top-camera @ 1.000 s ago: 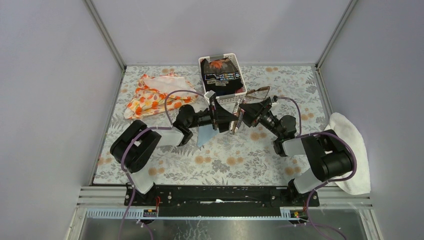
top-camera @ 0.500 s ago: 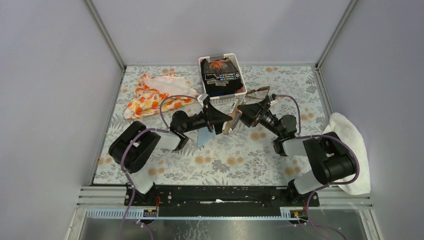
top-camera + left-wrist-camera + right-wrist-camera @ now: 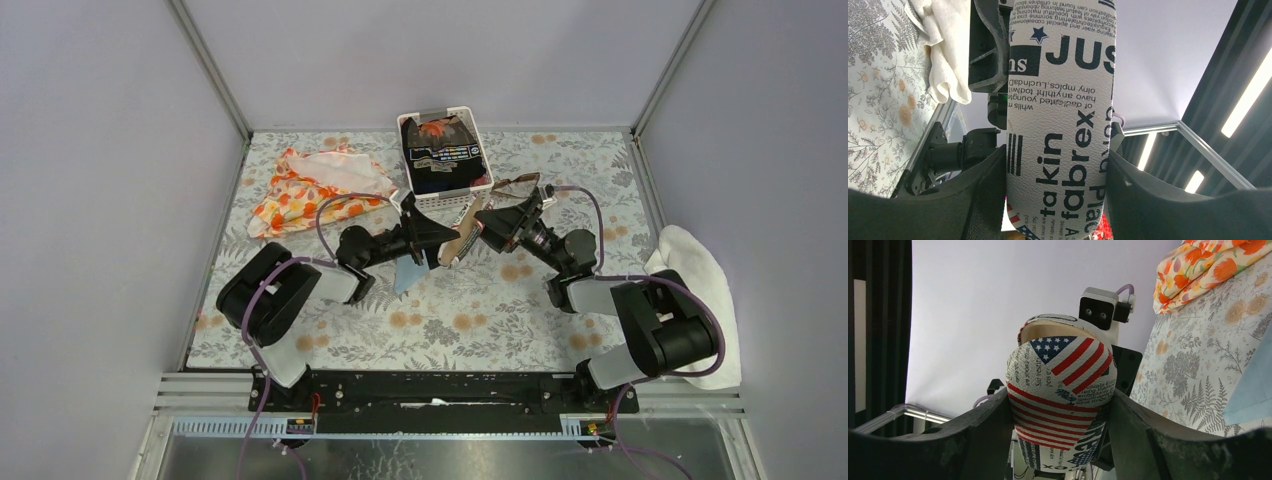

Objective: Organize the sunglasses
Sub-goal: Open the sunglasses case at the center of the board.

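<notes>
Pebbled, print-covered tube case [image 3: 1060,125], thin brown-framed sunglasses [image 3: 516,185]

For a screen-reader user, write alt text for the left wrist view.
A cream tube-shaped case printed with black lettering is clamped between the two black fingers of the left tool, filling the centre of the frame. Behind it, at the left, are a floral-print tablecloth and a white towel.

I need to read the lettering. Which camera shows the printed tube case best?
Left wrist: the case fills the frame lengthwise, with its lettering sharp. Right wrist shows only its flag-printed end; top external shows it tiny and unreadable.
</notes>
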Tool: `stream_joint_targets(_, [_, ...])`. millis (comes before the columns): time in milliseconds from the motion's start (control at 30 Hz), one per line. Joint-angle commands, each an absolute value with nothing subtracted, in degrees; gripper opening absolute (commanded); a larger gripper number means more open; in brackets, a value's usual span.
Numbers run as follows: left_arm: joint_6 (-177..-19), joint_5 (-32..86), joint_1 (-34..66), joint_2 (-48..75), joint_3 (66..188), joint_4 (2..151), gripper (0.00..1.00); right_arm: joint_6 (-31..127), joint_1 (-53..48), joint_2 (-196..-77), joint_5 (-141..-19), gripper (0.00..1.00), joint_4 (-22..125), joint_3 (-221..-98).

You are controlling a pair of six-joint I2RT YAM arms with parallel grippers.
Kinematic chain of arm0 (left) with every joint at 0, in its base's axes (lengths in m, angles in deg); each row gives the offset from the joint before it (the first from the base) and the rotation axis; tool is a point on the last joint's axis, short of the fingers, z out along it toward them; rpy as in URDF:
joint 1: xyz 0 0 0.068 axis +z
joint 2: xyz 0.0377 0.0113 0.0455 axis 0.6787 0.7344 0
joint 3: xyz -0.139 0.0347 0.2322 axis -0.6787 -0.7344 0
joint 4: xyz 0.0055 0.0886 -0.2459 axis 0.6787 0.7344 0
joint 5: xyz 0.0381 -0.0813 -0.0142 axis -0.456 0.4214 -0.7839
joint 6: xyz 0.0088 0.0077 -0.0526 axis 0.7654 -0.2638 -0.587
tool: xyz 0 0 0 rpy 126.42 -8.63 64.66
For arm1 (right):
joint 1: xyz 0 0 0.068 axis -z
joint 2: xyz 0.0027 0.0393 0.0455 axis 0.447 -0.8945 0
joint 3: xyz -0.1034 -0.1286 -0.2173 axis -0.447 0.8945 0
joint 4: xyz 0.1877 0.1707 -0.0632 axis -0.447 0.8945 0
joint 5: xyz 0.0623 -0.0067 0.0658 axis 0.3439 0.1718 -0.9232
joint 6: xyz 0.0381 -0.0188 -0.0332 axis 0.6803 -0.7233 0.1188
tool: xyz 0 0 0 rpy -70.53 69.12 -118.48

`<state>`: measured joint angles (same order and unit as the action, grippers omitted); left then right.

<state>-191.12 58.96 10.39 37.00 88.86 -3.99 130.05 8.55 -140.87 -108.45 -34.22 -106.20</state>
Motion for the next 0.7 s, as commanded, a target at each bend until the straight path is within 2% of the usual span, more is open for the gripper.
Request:
stream_joint_targets(0, [-196.35,54.97,11.98,35.87,87.97,-10.51,0.00,125.94,8.45,-137.76,-112.73,0.00,-47.41,-107.26])
stream_joint_targets(667, [-199.29,55.36,13.50,35.29,88.33,-12.76,0.00,114.96,8.45,-138.31,-125.70,0.01,-47.23,-105.86])
